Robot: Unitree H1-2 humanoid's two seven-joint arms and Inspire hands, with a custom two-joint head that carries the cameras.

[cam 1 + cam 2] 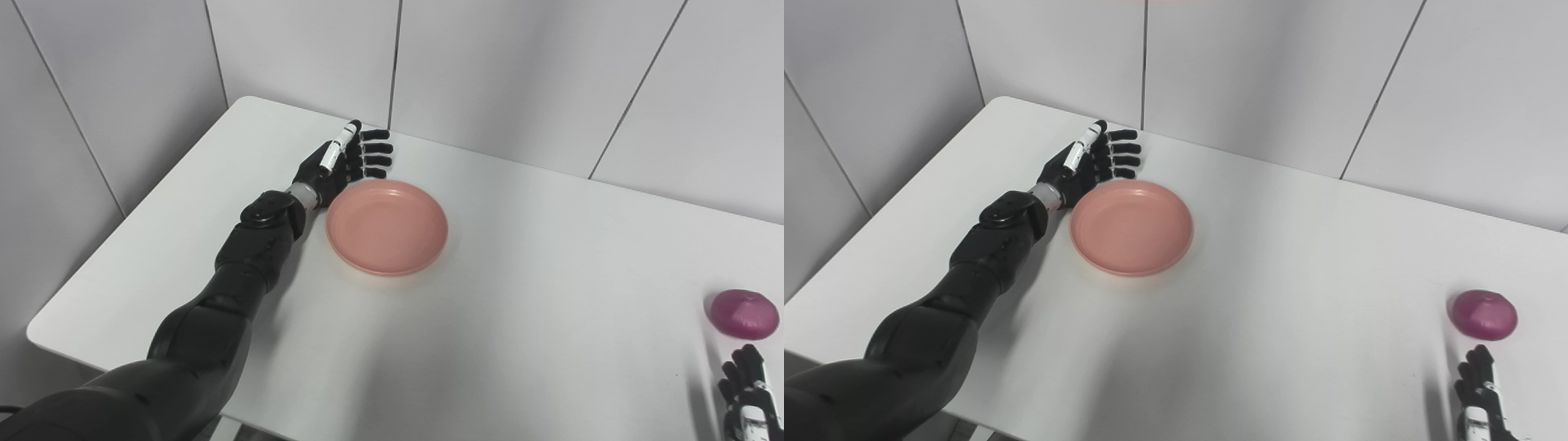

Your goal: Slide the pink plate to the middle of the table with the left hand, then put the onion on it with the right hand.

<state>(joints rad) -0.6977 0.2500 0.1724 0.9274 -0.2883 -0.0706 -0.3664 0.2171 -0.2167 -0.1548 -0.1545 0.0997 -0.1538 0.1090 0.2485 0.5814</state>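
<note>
The left hand (343, 162), fingers spread and empty, lies just beside the pink plate (386, 226) at its 11 o'clock. The onion (743, 313) sits near the right hand (747, 398), at its 12 o'clock; whether that hand is wide or narrow I cannot tell.

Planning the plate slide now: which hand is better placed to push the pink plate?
Left. The left hand sits open right beside the pink plate, at its far-left rim; the right hand is near the onion.

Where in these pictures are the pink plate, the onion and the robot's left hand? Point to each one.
pink plate (387, 228): left eye view, on its bare inner floor.
onion (1484, 314): right eye view, on the middle of its purple skin.
left hand (343, 162): left eye view, on the palm behind the spread fingers.
</note>
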